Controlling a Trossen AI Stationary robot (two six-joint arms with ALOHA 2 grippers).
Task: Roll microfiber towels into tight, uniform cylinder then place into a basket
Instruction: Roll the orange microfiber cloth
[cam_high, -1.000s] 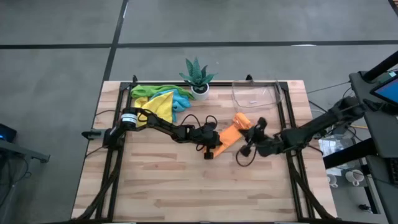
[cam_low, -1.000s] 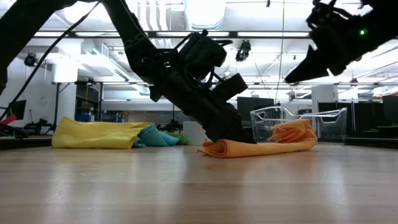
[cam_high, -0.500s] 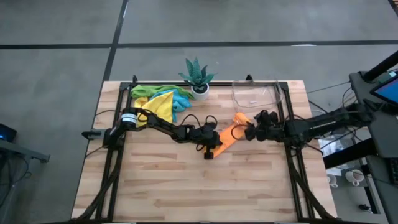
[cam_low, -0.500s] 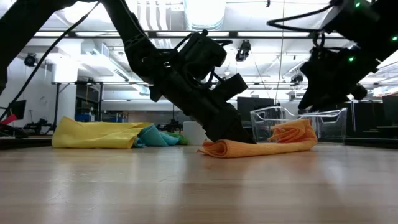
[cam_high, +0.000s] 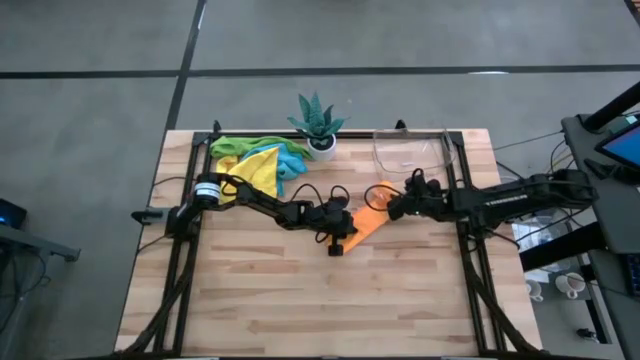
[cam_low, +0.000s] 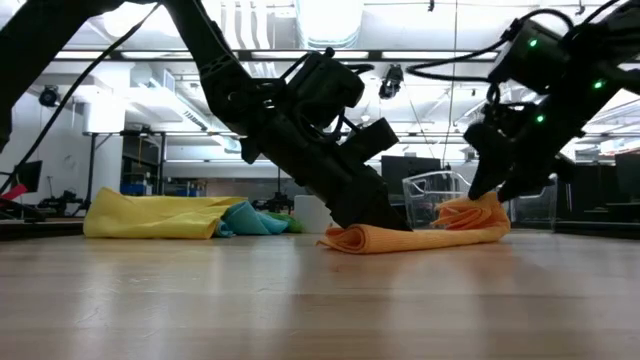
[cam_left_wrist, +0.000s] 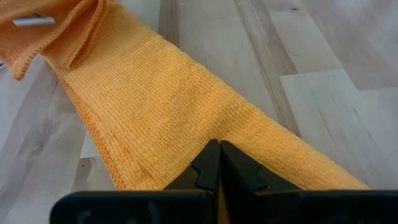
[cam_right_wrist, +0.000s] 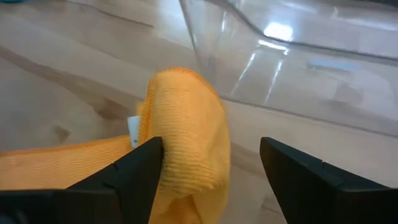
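Observation:
An orange microfiber towel (cam_high: 368, 216) lies on the table as a long strip. Its far right end is rolled up (cam_right_wrist: 186, 118) close to the clear basket (cam_high: 412, 152). My left gripper (cam_left_wrist: 219, 149) is shut, with its tips on the flat part of the strip. My right gripper (cam_right_wrist: 211, 155) is open at the rolled end, one finger on either side of the roll, seen from the side in the low view (cam_low: 490, 190). More towels in yellow, green and blue (cam_high: 255, 162) lie heaped at the far left. My left gripper presses its shut fingertips down on the flat strip of the orange towel (cam_left_wrist: 205, 124), near the end away from the roll. It comes slanting down from the table's left. That part of the towel lies flat on the wood. My right gripper has the roll close against the inner side of one finger (cam_right_wrist: 146, 165). I cannot tell whether it touches.
A green spiky plant in a white pot (cam_high: 318, 122) stands at the far edge between the towel heap and the basket. The basket's clear wall (cam_right_wrist: 280, 56) rises just beyond the roll. Bare wooden table (cam_high: 320, 300) spreads toward the near edge.
My right gripper has swung from the near right of the towel toward the far edge, come down to the rolled end, rolled about its own line and opened. The left gripper and the towel have stayed where they were.

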